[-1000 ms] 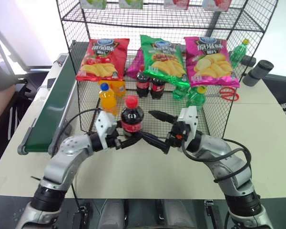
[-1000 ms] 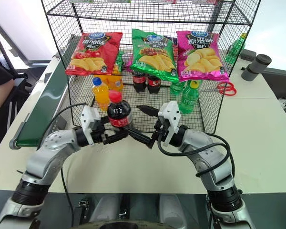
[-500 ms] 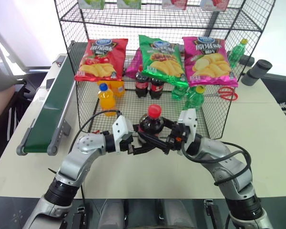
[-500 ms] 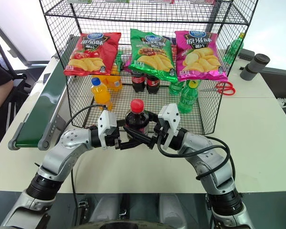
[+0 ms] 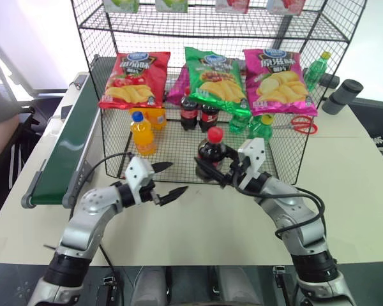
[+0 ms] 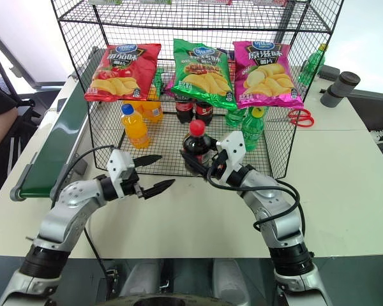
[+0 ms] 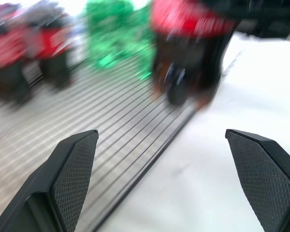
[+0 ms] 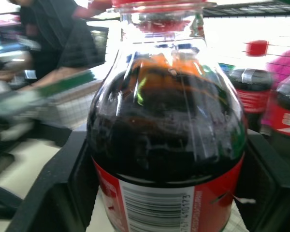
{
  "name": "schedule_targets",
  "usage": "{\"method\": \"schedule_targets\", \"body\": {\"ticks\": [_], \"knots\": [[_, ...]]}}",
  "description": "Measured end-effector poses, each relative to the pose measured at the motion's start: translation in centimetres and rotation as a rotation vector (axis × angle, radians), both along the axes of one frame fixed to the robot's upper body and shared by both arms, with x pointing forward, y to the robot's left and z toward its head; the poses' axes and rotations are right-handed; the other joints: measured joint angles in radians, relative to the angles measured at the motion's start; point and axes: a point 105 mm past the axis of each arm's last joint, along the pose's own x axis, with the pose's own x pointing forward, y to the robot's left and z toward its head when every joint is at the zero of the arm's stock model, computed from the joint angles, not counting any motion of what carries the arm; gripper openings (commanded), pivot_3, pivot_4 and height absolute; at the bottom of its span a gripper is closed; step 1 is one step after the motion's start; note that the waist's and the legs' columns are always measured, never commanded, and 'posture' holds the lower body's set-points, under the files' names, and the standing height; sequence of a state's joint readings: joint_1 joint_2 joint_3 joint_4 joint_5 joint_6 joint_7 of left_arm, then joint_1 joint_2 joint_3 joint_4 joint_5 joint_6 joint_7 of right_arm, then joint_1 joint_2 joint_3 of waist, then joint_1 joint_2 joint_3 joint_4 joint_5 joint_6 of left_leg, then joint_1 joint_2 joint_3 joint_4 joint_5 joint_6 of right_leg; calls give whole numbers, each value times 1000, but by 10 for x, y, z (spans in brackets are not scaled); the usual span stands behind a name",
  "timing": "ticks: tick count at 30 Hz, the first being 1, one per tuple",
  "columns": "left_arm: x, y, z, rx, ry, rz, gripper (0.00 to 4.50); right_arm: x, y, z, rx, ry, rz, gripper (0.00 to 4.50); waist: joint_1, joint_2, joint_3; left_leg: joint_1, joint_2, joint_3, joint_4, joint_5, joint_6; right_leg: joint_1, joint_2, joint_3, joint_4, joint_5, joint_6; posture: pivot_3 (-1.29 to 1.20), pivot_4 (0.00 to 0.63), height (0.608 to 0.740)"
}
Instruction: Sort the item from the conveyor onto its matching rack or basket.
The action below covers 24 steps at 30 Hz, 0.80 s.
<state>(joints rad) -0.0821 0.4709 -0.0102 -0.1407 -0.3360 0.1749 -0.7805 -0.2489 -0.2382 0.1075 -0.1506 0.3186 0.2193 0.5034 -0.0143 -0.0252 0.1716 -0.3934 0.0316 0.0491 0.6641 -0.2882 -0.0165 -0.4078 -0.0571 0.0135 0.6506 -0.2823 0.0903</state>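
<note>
The cola bottle (image 5: 212, 152) has been passed over: it is now clamped in the right gripper (image 5: 218, 173) at the rack (image 5: 287, 159) front edge. The left gripper (image 5: 168, 180) has been opened and drawn back, empty. Placement beside the shelved colas is judged next.

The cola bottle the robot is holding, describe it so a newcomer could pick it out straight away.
Find the black wire rack with chip bags across its shelf. At its open front edge, the right pincer holds a cola bottle upright. Unlike the two cola bottles standing deep inside, it is gripped.
</note>
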Motion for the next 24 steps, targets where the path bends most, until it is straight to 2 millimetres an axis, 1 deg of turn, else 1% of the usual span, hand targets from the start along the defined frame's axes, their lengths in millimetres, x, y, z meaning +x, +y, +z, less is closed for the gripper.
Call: {"method": "schedule_targets", "body": {"ticks": [2, 4, 6, 9, 12, 16, 18, 21, 23, 24], "knots": [[3, 10, 4, -20, -33, 72, 4469, 13, -1, -11, 10, 7, -71, 3045, 0, 0, 0, 0, 0, 0, 0, 0, 0, 0, -1, 0, 0, 0, 0, 0, 150, 740], [4, 15, 7, -38, -47, 112, 4469, 25, 1, -19, 19, 13, -128, 3045, -2, 0, 0, 0, 0, 1, 0, 0, 0, 0, -2, 0, 1, 0, 0, 0, 150, 740], [1, 15, 6, -42, -43, 124, 4469, 40, 7, -26, 28, 14, -178, 3045, -6, 0, 0, 0, 0, 1, 0, 0, 0, 0, -2, 1, 1, 0, 0, 0, 150, 740], [-1, 12, 7, -31, -45, 127, 4469, 53, 14, -32, 31, 11, -204, 3045, -6, 1, 0, 0, 0, 1, 0, 0, 0, -1, -2, 0, 2, 0, 0, 0, 150, 740], [-3, 10, 6, -29, -42, 118, 4469, 64, 23, -35, 17, 6, -221, 3045, -7, 1, 0, 0, 0, 1, 0, 0, 0, -1, -3, 0, 2, 0, 0, 0, 150, 740], [-5, 8, 6, -28, -41, 110, 4469, 78, 27, -40, 5, 19, -258, 3045, -9, 1, 0, 0, 0, 1, 0, 0, -1, -1, -3, 0, 2, 0, 0, 0, 150, 740], [-6, 7, 9, -22, -48, 105, 4469, 82, 26, -43, 5, 31, -264, 3045, -8, 1, 0, 0, 0, 1, 0, 0, -1, -1, -4, 0, 2, 0, 0, 0, 150, 740], [-6, 7, 9, -21, -46, 105, 4469, 84, 28, -44, 8, 34, -248, 3045, -12, 1, 0, 0, 0, 1, 0, 0, -1, -1, -4, 0, 2, 0, 0, 0, 150, 740], [-6, 7, 8, -21, -44, 105, 4500, 84, 29, -44, 12, 33, -234, 4081, -16, 1, 0, 0, 0, 1, -1, 0, -1, -1, -4, 0, 3, 0, 0, 0, 150, 740], [-6, 7, 8, -21, -43, 105, 4500, 83, 30, -44, 15, 30, -221, 4453, -21, 1, 0, 0, 0, 1, -1, 0, -1, -1, -4, 0, 3, 0, 0, 0, 150, 740]]}}
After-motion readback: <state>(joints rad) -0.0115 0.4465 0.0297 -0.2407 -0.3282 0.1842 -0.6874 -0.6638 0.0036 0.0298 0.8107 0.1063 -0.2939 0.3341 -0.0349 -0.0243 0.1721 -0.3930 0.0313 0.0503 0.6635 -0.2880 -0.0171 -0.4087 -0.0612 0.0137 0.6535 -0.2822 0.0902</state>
